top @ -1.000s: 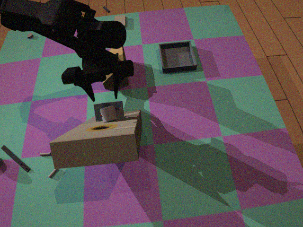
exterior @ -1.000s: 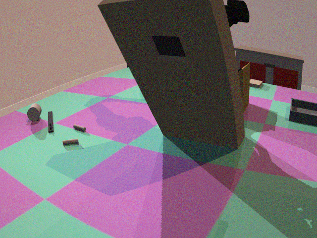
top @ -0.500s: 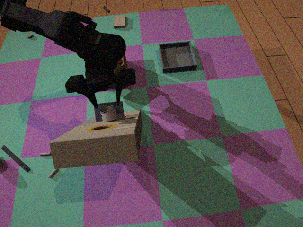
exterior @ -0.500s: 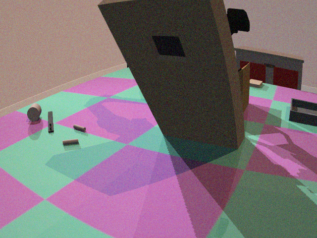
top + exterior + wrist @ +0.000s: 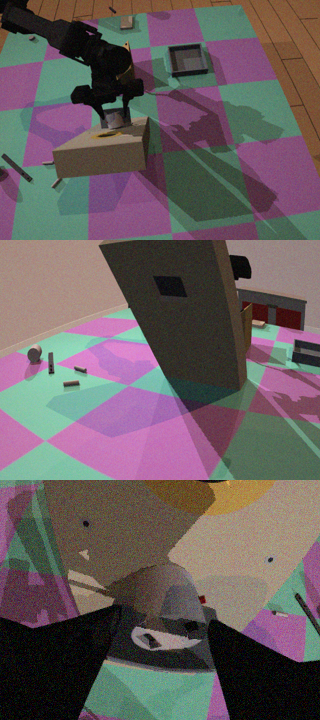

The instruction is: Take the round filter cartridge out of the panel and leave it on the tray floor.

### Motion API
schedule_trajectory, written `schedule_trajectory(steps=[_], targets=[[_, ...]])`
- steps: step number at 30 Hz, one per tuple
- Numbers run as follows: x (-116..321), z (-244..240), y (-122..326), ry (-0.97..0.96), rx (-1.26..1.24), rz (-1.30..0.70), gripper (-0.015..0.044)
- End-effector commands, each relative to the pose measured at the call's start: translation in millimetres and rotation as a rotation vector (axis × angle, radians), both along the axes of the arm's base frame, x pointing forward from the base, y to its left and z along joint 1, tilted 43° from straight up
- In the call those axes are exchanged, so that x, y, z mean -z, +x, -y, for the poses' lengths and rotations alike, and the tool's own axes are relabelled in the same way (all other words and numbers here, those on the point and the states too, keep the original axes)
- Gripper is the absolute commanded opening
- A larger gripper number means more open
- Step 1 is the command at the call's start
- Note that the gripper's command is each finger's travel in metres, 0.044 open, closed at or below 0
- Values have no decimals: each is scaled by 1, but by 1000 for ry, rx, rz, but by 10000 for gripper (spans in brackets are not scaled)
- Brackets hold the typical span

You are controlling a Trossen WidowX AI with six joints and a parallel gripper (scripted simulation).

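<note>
I have the claw (image 5: 114,117) (image 5: 166,619) spread, its fingers on either side of the filter cartridge (image 5: 115,120) (image 5: 165,592), though I can't tell whether either one touches it. The cartridge is out of its yellow-ringed opening (image 5: 95,136) (image 5: 250,501), down between my fingertips against a dark ledge (image 5: 128,121) (image 5: 120,652) on the tilted service panel (image 5: 100,160) (image 5: 180,330) (image 5: 235,555), its pale slotted face showing. The dark tray (image 5: 189,73) (image 5: 306,357) sits well apart from the claw.
</note>
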State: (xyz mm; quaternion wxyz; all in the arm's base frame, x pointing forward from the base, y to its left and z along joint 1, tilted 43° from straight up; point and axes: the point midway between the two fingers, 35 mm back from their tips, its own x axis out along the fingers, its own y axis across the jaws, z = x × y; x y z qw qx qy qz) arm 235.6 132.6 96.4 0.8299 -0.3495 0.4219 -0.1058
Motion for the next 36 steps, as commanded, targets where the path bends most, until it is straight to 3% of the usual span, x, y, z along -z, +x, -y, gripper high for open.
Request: schedule_trajectory(steps=[1, 13, 20, 26, 36], targets=[[0, 0, 0, 1, 1, 0, 271], [0, 0, 0, 1, 1, 0, 191], [-6, -6, 4, 0, 0, 1, 8], [-16, -16, 10, -2, -1, 2, 0], [-45, -43, -16, 3, -3, -7, 0]])
